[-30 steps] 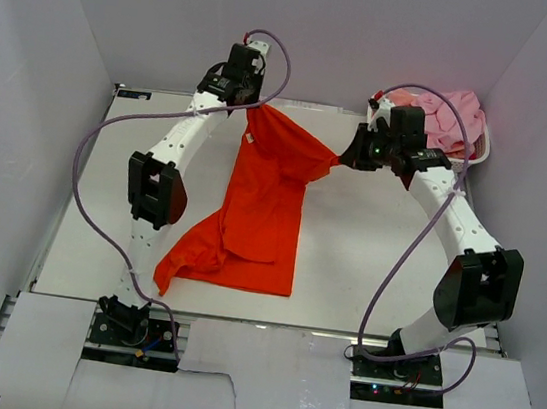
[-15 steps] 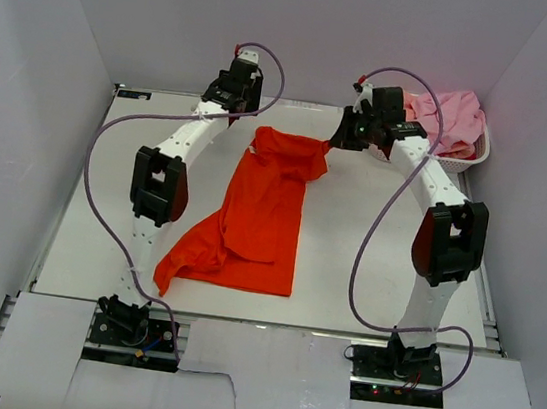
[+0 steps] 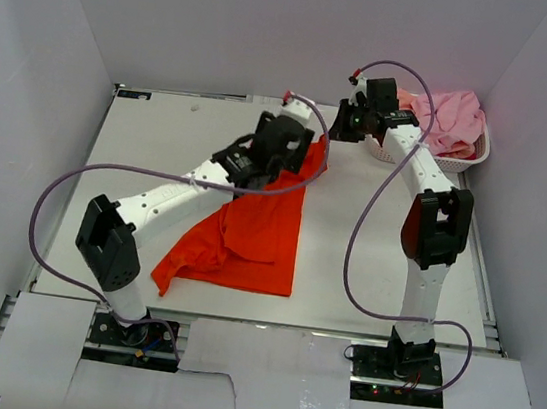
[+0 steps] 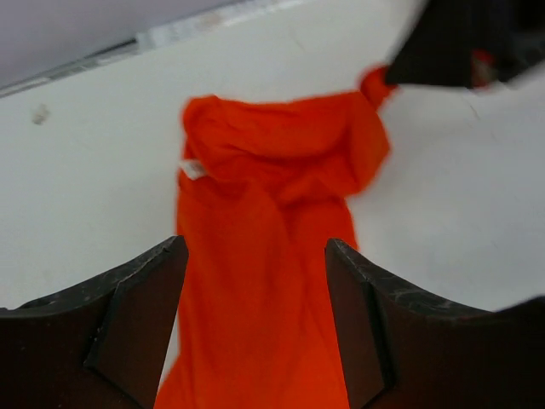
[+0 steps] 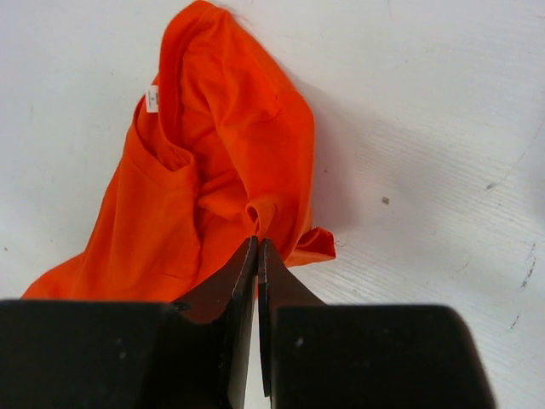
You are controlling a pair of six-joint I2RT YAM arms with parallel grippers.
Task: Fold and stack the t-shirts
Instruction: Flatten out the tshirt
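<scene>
1. Left arm has swung in over the bench since a sec ago. Left end effector now spread, empty, above the orange-red t-shirt, which lies mid-bench, rumpled.
2. Right end effector pressed together, seemingly pinching a pucker at the shirt's far corner.
3. Step: spreading for 1st fold. Next, prob: left pulls back to the shirt's near end.
4. Basket, far right: pink t-shirts heaped inside.
</scene>
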